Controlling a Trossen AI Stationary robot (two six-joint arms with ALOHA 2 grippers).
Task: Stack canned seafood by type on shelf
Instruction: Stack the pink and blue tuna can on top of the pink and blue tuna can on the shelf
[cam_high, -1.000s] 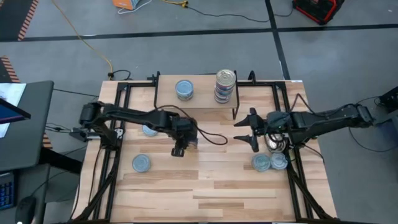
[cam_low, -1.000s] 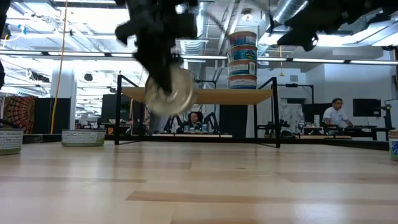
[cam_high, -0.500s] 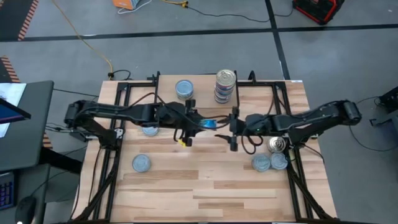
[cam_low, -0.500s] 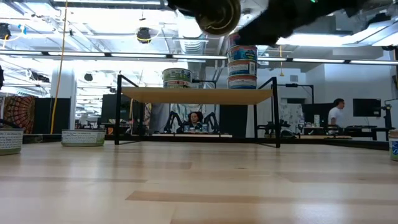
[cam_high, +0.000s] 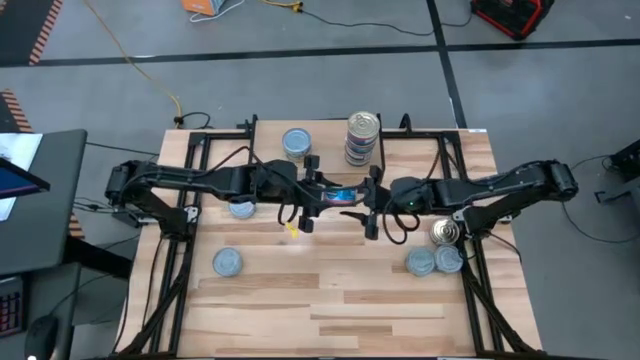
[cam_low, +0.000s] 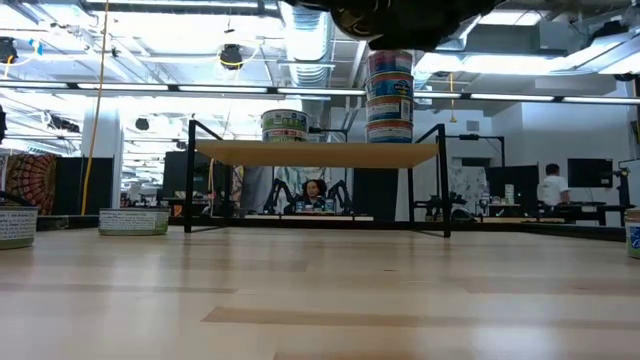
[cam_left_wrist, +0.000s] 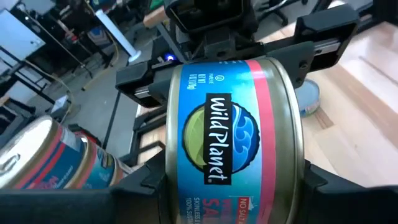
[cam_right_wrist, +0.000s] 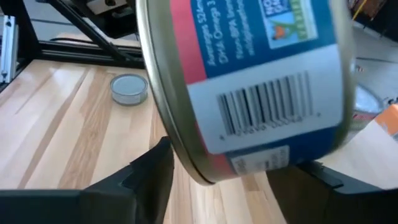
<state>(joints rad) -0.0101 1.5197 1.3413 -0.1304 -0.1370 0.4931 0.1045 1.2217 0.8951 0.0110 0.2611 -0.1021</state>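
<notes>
My left gripper (cam_high: 322, 196) is shut on a tin (cam_high: 341, 194) with a blue label and a pink band, held in the air over the table's middle, in front of the shelf (cam_high: 330, 160). My right gripper (cam_high: 364, 203) faces it, open, with a finger on either side of the same tin (cam_right_wrist: 249, 81). On the shelf top stand one bluish-topped tin (cam_high: 296, 143) and a stack of tins (cam_high: 362, 138). The low view shows the shelf (cam_low: 320, 153) with that tin (cam_low: 285, 125) and that stack (cam_low: 390, 95). My left gripper pinches the tin between its two fingers (cam_left_wrist: 140, 190), one on each flat end. The label wall (cam_left_wrist: 230, 137) faces its camera. The fingers come level from the table's left, and the tin is lifted clear, lying on its side. My right gripper's fingers (cam_left_wrist: 146, 78) flank the same two ends from the right; whether they touch the tin I cannot tell.
Loose tins lie on the tabletop: two on the left (cam_high: 240, 208) (cam_high: 228, 263), a pair near the right edge (cam_high: 420, 262) (cam_high: 449, 258) and a silver one (cam_high: 445, 232) beside them. Black frame rails (cam_high: 180, 250) run along both sides.
My left gripper has carried the tin up and toward the table's far right, from shelf-top height to the top of the low view. My right gripper has moved toward the table's left until its fingers flank the tin.
</notes>
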